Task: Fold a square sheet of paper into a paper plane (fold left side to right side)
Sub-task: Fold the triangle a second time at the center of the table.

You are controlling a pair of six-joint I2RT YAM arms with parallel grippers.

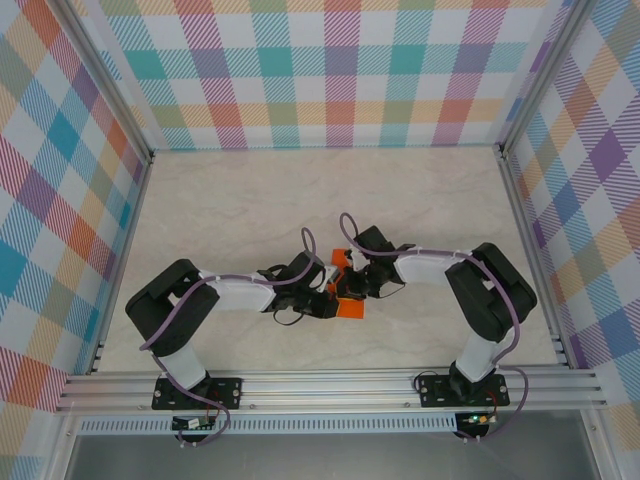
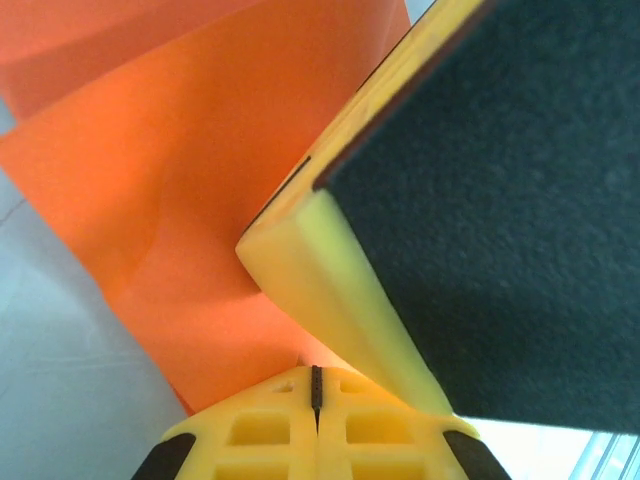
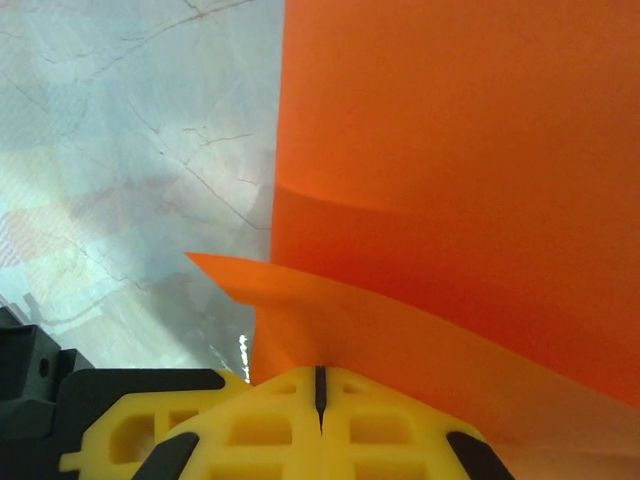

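The orange square sheet of paper (image 1: 351, 309) is lifted off the table in the middle, between both arms, bent and partly folded. My left gripper (image 1: 323, 300) is shut, and the paper (image 2: 190, 220) rises straight out of its closed jaw seam (image 2: 317, 372). My right gripper (image 1: 356, 283) is shut too, with a curled flap of the sheet (image 3: 440, 190) pinched at its seam (image 3: 320, 372). In the left wrist view a yellow finger with a black pad (image 2: 330, 290) of the right gripper crosses close in front, lying against the paper.
The pale marbled tabletop (image 1: 250, 210) runs around the arms, and shows under the paper in the right wrist view (image 3: 130, 150). Checked walls (image 1: 340, 70) close in the back and both sides. An aluminium rail (image 1: 330, 385) borders the near edge.
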